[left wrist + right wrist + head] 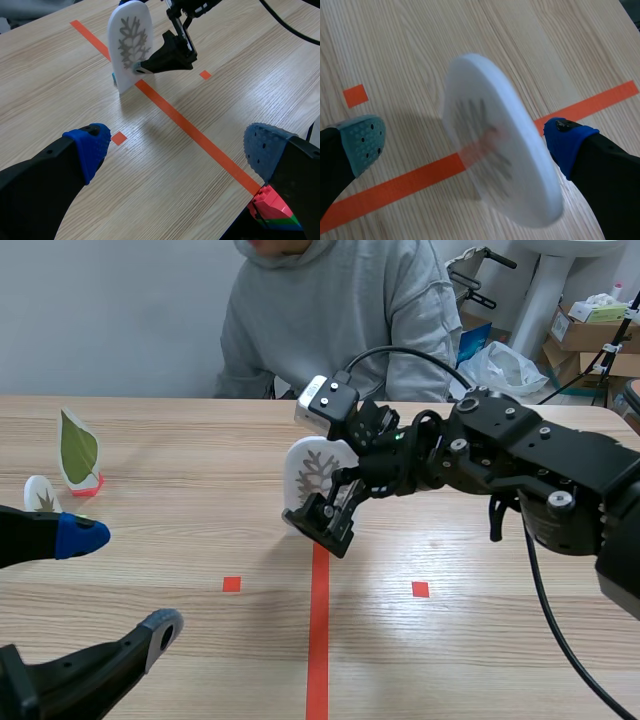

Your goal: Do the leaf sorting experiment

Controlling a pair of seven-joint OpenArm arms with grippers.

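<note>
No word, number or brand is shown in readable form. A grey branching leaf figure is printed on the white card (312,472); labels on the cardboard boxes (590,335) in the background are too small to be read.

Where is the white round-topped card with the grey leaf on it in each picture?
Scene view: the white round-topped card with a grey leaf print stands mid-table, at the right gripper.
Left wrist view: card upright, well ahead of the left gripper.
Right wrist view: card tilted, between the open jaws.
Shared landmark: the orange-red tape line.
</note>
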